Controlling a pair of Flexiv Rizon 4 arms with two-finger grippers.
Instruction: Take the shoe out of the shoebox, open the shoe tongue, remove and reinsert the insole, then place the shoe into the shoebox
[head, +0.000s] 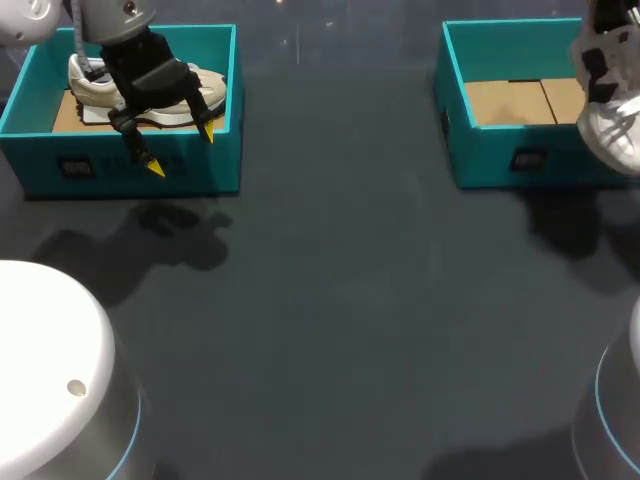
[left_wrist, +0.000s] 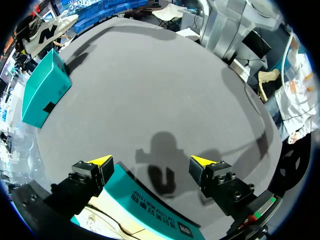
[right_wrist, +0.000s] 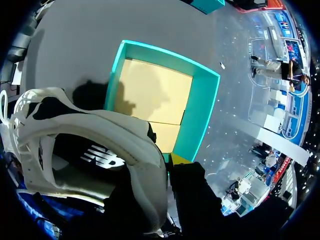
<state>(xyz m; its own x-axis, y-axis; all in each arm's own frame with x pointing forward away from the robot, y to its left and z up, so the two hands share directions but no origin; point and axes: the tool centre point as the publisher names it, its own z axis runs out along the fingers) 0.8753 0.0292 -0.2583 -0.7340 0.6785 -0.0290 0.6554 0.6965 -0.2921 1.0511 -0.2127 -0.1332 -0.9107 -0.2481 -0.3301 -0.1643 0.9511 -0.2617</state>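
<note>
Two teal shoeboxes stand at the back of the table. In the left shoebox (head: 130, 165) lies a cream and white shoe (head: 95, 85). Just above its front wall (left_wrist: 150, 200) hangs my left gripper (head: 181, 150) (left_wrist: 151, 161), open, with nothing between its fingers. The right shoebox (head: 455, 130) (right_wrist: 200, 110) shows only its bare cardboard floor. My right gripper (head: 603, 95) (right_wrist: 167, 162) is shut on the collar of a white shoe (head: 615, 135) (right_wrist: 100, 135), which it holds in the air over that box's right end. One of its fingers is hidden inside the shoe.
A dark table top (head: 340, 300) stretches between and in front of the two boxes. The round white bases of my arms (head: 50, 370) sit at the near corners.
</note>
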